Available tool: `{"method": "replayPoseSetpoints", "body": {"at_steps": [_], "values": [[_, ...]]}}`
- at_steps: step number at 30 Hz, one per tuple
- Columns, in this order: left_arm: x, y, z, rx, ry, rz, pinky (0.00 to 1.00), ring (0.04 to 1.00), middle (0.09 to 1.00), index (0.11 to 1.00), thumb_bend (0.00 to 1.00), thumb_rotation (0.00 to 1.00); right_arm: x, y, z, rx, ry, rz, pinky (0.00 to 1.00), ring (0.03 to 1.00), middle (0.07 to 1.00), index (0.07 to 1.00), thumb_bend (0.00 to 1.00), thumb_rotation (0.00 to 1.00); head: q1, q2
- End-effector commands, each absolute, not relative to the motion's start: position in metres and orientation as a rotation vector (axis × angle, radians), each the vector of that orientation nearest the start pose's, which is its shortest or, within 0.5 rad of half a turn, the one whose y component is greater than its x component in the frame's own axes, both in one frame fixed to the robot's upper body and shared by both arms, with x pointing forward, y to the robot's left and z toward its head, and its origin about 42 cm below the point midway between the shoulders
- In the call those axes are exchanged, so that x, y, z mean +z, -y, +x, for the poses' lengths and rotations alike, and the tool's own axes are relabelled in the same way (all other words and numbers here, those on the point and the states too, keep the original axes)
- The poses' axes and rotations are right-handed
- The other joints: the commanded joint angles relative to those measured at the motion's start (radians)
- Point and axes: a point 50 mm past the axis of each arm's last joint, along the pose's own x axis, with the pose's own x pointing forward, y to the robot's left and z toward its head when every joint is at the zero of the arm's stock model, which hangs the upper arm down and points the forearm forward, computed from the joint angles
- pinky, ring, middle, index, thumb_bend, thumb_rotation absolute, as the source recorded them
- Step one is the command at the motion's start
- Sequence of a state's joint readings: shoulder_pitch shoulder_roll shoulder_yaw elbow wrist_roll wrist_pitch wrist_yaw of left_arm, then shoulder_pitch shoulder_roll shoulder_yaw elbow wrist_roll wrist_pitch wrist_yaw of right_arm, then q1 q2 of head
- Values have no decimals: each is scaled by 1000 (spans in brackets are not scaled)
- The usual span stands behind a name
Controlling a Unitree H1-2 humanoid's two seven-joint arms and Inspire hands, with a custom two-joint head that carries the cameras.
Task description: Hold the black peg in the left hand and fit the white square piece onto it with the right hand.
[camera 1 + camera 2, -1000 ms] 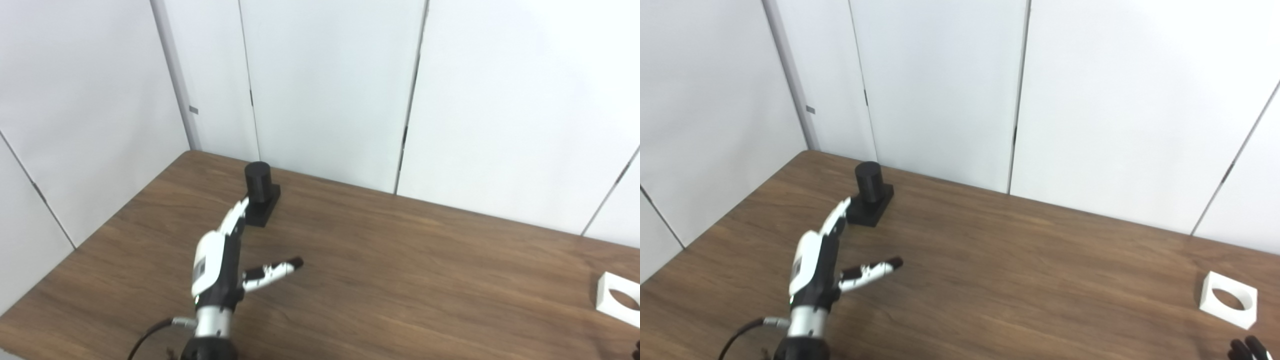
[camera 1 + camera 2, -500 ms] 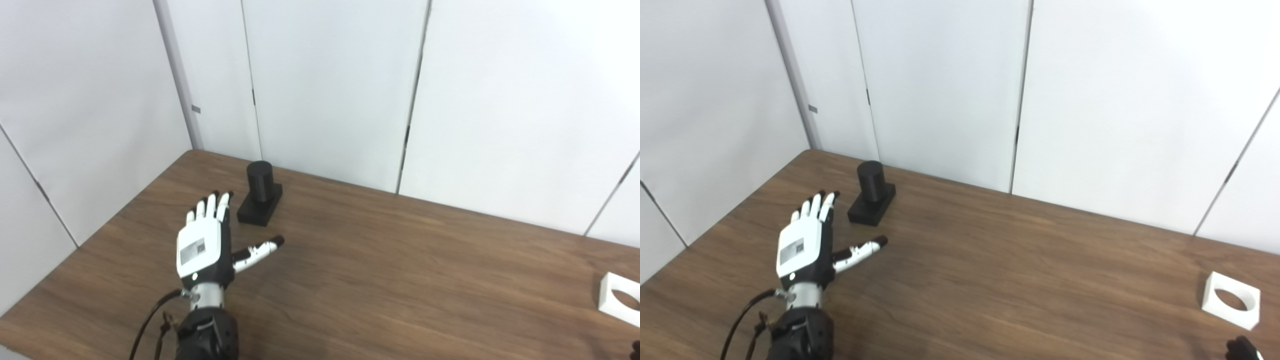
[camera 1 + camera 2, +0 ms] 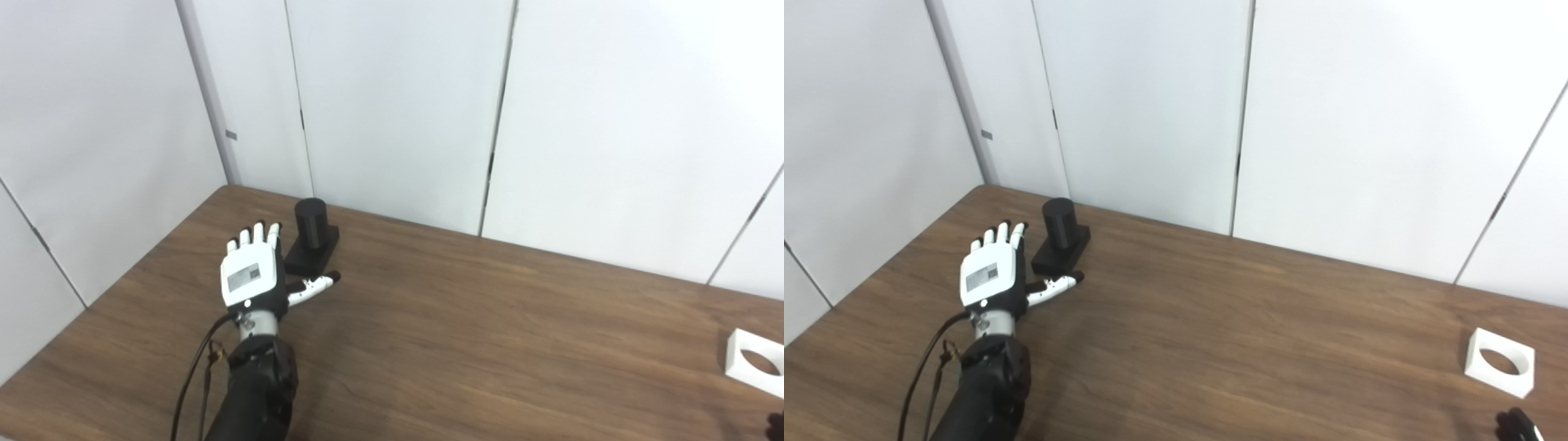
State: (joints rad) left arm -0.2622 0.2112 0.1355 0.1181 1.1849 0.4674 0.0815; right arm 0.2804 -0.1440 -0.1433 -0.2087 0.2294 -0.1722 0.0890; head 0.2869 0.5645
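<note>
Your left hand (image 3: 251, 278) lies flat and empty, fingers spread, just beside the black peg (image 3: 311, 223), placed to take it. The white square piece (image 3: 1499, 361) sits well apart at the table (image 3: 490, 318) edge. Only your right hand's (image 3: 1516, 425) dark fingertips show; its state cannot be told.

Black peg (image 3: 310, 223): short upright cylinder on a flat rectangular black base, standing at the far left corner of the wooden table. White square piece (image 3: 1499, 361): thick block with a round hole through its middle, lying flat near the right edge, well apart from the peg.
</note>
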Motion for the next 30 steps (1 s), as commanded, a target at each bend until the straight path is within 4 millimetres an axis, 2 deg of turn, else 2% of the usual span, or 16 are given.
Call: {"method": "replayPoseSetpoints", "body": {"at_steps": [1,7,18,30], "values": [[183,-334,373,634,-211,1350,1000,1000,991,918,936,776,107,293,181,-107,139,59,997,941,902,916,669,848,0,1],[180,-334,393,635,-238,1367,1000,1000,972,864,917,726,109,293,179,-113,144,60,975,927,895,908,657,850,-3,3],[173,-341,418,633,-290,1375,1000,996,959,847,932,710,111,292,178,-123,143,36,1000,945,889,901,643,846,-8,8],[160,-347,429,644,-332,1385,1000,972,939,839,937,721,112,291,177,-137,137,28,1000,945,881,881,665,826,-15,9]]}}
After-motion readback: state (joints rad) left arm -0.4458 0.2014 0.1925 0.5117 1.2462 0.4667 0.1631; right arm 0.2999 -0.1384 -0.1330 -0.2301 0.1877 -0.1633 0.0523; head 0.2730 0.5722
